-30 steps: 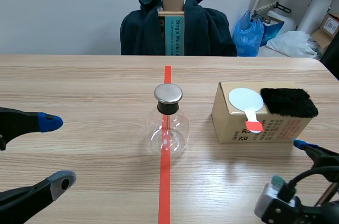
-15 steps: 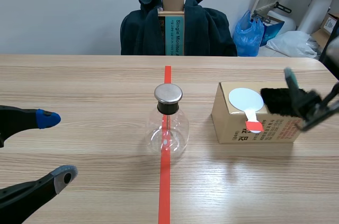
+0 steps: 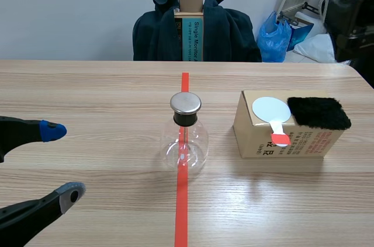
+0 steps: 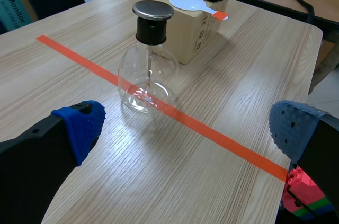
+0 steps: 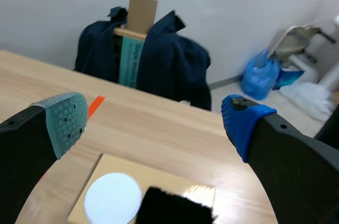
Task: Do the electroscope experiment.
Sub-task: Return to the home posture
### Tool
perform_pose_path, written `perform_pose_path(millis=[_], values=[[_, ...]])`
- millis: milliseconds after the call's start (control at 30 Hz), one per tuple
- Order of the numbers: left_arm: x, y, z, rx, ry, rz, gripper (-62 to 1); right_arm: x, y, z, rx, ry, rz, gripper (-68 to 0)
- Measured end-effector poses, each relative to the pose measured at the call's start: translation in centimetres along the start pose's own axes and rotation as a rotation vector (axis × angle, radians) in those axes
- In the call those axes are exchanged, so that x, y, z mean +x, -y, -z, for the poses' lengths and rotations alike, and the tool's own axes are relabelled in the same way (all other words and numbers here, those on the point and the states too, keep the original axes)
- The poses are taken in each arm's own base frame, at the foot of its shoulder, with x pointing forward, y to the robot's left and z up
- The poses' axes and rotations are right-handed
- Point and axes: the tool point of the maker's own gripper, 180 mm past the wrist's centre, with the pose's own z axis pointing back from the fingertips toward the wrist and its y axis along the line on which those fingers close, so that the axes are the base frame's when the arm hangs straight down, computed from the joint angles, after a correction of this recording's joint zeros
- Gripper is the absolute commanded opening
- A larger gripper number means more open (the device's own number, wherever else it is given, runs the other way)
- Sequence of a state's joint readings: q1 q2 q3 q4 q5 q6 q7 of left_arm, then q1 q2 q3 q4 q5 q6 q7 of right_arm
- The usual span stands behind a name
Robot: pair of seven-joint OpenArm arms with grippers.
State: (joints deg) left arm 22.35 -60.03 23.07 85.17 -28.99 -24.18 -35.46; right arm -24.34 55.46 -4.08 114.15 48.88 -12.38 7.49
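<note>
A clear glass flask electroscope (image 3: 186, 139) with a round metal cap (image 3: 186, 103) stands on the table's middle tape line. To its right sits a cardboard box (image 3: 257, 142). On the box lie a white disc paddle (image 3: 270, 108) with a red handle end and a black fur pad (image 3: 318, 112). My left gripper (image 3: 61, 162) is open, low at the left, apart from the flask (image 4: 147, 78). The right arm (image 3: 350, 16) is raised at the far right. Its gripper (image 5: 153, 123) is open, high above the paddle (image 5: 112, 197) and fur pad (image 5: 175, 208).
A chair draped with a dark jacket (image 3: 196, 28) and holding a tall carton stands behind the table. A blue bag (image 3: 279, 37) and white items lie on the floor at the back right. The table's right edge (image 4: 312, 38) is close to the box (image 4: 198, 23).
The right arm has risen from low at the front right, past the box, to high at the back right. The left arm, flask and box have stayed put.
</note>
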Motion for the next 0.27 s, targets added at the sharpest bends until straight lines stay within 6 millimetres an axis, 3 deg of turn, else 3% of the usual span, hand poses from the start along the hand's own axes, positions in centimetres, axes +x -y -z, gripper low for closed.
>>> perform_pose_path(millis=[267], values=[[0.1, 0.1, 0.2, 0.006, 0.014, -0.008, 1.4, -2.2, -2.6, -0.4, 0.115, -0.097, -0.003, -15.9]])
